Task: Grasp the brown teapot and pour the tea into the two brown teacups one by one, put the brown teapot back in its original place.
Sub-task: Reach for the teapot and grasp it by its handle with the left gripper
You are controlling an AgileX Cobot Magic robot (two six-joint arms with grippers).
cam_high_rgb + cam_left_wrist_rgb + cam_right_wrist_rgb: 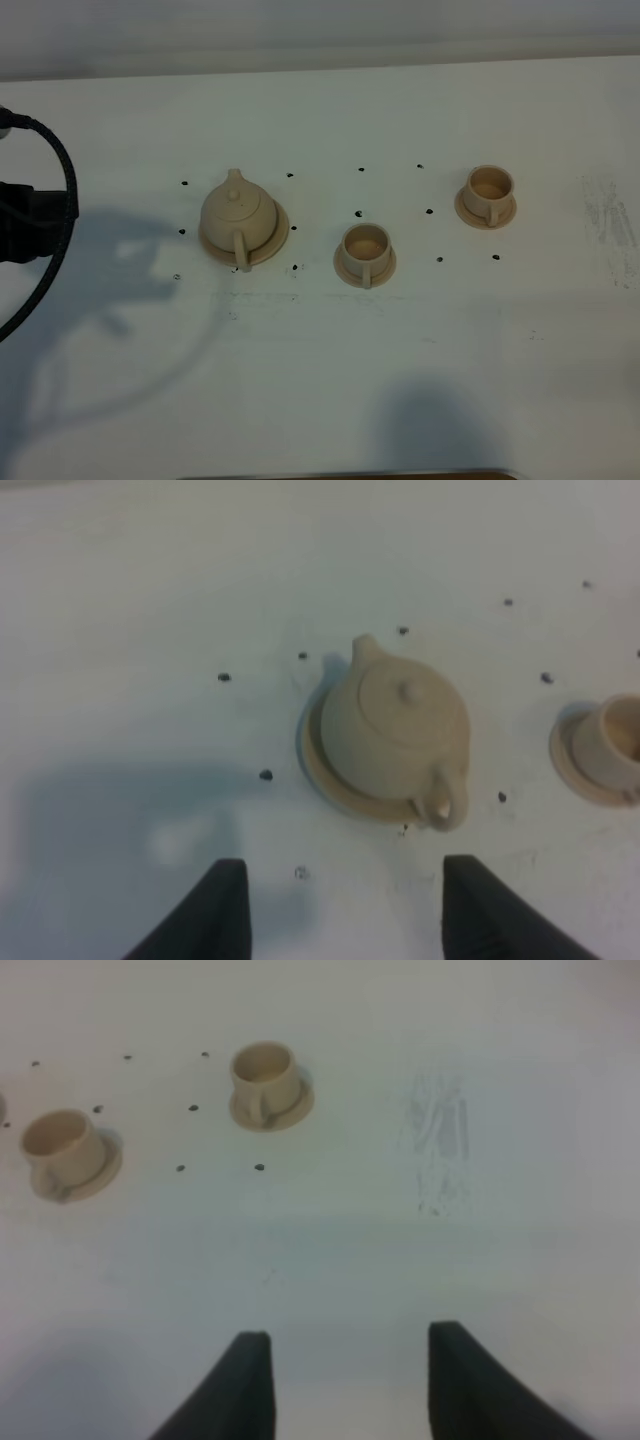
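Note:
The beige teapot (238,211) stands on its wide round saucer (277,241) at centre-left of the white table, handle toward the front, spout toward the back. It also shows in the left wrist view (398,726) on the saucer (330,780). Two small beige teacups on saucers stand to its right: one near the middle (364,246) and one farther right and back (488,189); both show in the right wrist view (62,1144) (265,1078). My left gripper (345,905) is open, empty, short of the teapot. My right gripper (348,1375) is open, empty, well away from the cups.
The left arm's black body and cable (45,215) sit at the table's left edge. Small black dots (430,212) mark the table around the crockery. A scuffed grey patch (610,215) lies at the far right. A dark edge (360,476) runs along the front.

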